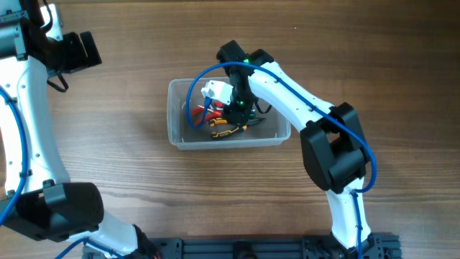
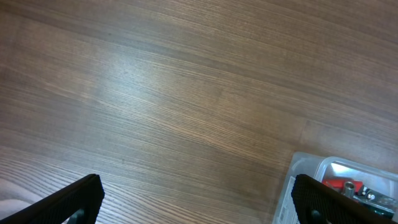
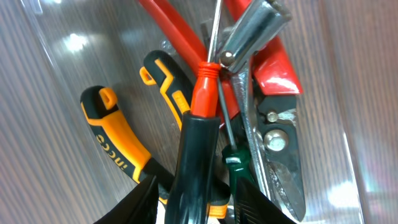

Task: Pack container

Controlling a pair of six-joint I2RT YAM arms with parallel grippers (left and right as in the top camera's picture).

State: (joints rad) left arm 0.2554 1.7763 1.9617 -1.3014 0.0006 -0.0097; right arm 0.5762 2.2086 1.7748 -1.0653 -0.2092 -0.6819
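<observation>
Left tool (image 2: pixel 198 205) wide apart, right tool (image 3: pixel 196 208) straight down.

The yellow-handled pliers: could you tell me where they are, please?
Right wrist view: the yellow-handled pliers lie at left inside the container, beside the red-handled snips, partly under the screwdriver.

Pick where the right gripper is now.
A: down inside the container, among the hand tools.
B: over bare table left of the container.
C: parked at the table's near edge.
A: the right gripper reaches into the container, with orange-handled pliers close in its wrist view.
</observation>
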